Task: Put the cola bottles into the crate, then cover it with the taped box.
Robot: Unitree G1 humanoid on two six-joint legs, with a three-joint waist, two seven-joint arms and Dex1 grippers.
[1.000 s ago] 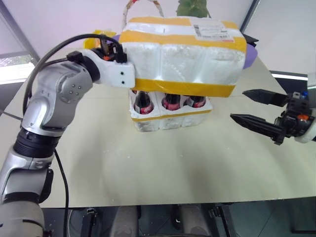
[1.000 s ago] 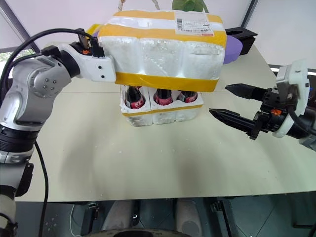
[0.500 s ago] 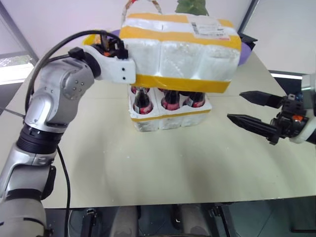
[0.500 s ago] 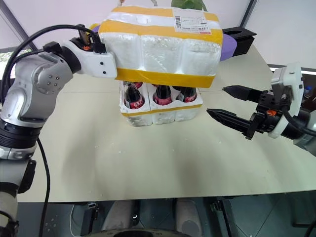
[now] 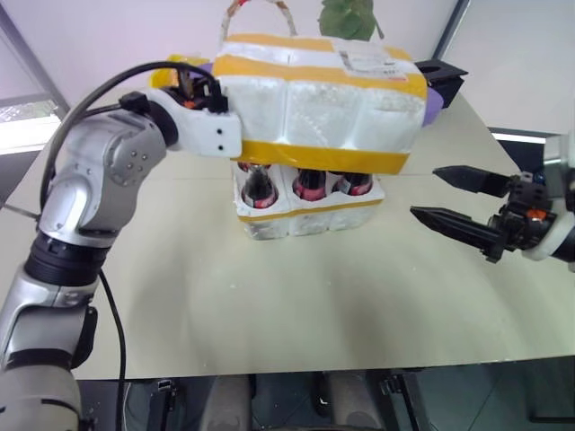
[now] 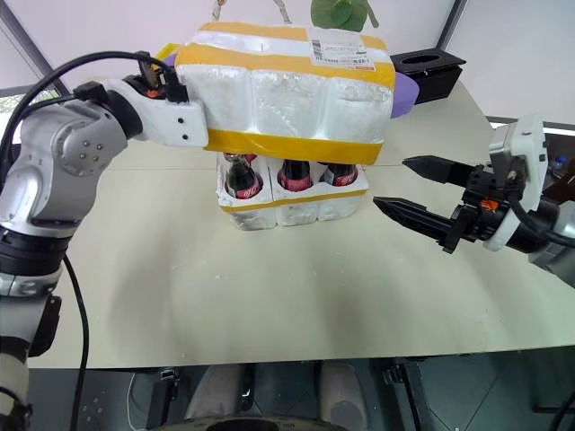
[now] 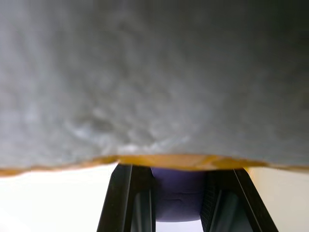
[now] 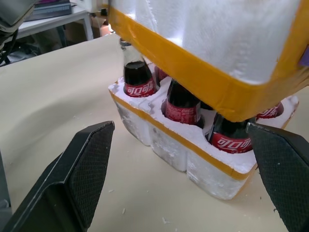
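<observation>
The taped box [image 6: 287, 94] and the crate [image 8: 193, 154] are formed of white, grainy, matt foam, each banded with smooth, slightly glossy yellow tape. The bottles [image 8: 137, 77] are of glossy glass with red printed labels. The right fingers [image 8: 72, 179] are faced with black, cross-hatched pads, and the table [image 5: 269, 305] is seen as a smooth, matt beige sheet.

The cola bottles [image 5: 301, 184], dark with red labels, are seated upright in the wells of the crate [image 5: 310, 214], a low white foam block banded in yellow tape. The taped box [image 5: 319, 103], white foam with yellow bands and a shipping label, is held tilted just above them, covering their necks.
</observation>
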